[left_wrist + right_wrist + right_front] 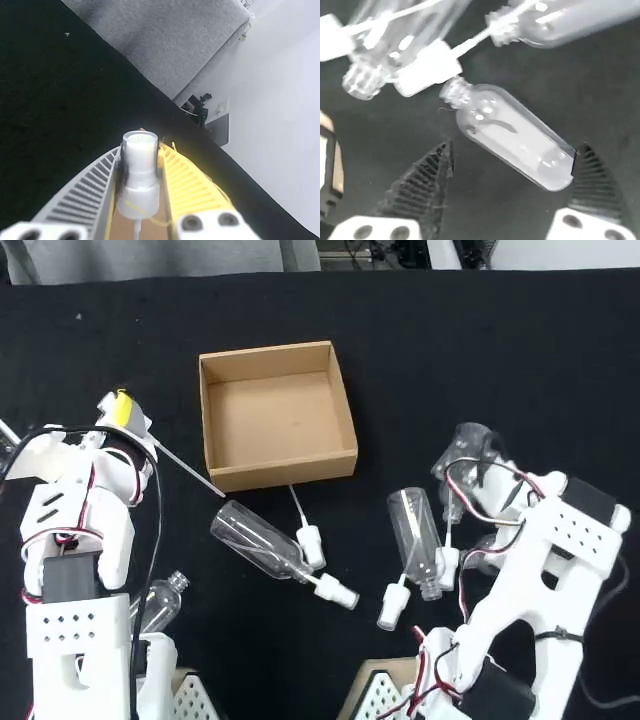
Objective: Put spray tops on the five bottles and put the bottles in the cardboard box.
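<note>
In the high view, the open cardboard box (285, 466) is seen on the black table (500, 340), toward the far side. To its left, the left gripper (125, 412) is positioned, and the thin tube of the held spray top (185, 465) runs from it toward the box's near left corner. Just near of the box, a lying bottle (258, 538) is seen; a sprayer appears to be fitted at its neck, though this cannot be confirmed. A loose spray top (311, 543) lies just beside it. Further right, an uncapped bottle (414, 528) lies with its neck toward the near side, and a second loose top (392, 608) lies near that neck. A small bottle (165, 602) lies beside the left arm, at the near left. The right gripper (468, 455) is placed at the right.

In the left wrist view, the left gripper (140, 145) is clamped on the held spray top (139, 175), which is pinched between the grey and yellow fingers (190, 190).

In the right wrist view, the right gripper (515, 150) is spread wide, and a clear bottle (512, 132) lies on the table between its black fingers (427, 185).
</note>
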{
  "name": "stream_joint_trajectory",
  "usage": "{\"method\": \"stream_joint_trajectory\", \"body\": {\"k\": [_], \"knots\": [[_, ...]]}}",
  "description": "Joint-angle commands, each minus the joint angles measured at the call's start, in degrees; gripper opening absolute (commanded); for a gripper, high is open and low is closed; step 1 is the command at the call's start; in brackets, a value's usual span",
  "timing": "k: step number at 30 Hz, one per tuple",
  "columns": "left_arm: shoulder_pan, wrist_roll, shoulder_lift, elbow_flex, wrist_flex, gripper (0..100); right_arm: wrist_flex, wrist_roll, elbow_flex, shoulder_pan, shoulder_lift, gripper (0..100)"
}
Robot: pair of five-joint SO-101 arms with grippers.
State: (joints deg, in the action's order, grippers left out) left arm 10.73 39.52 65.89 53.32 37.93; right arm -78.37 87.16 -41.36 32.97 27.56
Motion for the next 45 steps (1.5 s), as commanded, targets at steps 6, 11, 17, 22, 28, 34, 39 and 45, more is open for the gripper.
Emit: {"method": "stream_joint_trajectory", "body": {"k": [6,11,17,22,28,34,39,45], "knots": [[0.04,0.0,1.32,-0.4,-1.49,3,5.63,6.77,-3.82,-1.05,2.33,32.9],[0.04,0.0,1.32,-0.4,-1.49,3,11.6,6.95,-8.04,-1.05,2.24,32.9],[0.04,0.0,1.32,-0.4,-1.49,3,16.09,11.87,-13.23,1.23,2.24,32.9],[0.04,0.0,1.32,-0.4,-1.49,3,24.09,12.13,-18.33,2.99,2.24,32.9],[0.04,0.0,1.32,-0.4,-1.49,3,32.62,12.13,-23.87,3.25,2.24,32.8],[0.04,0.0,1.32,-0.4,-1.49,3,35.34,11.87,-24.48,6.07,2.33,26.7],[0.04,0.0,1.32,-0.4,-1.49,3,35.08,11.6,-24.4,7.12,2.33,15.2],[0.04,0.0,1.32,-0.4,-1.49,3,34.9,6.15,-24.22,7.03,2.77,14.5]]}}
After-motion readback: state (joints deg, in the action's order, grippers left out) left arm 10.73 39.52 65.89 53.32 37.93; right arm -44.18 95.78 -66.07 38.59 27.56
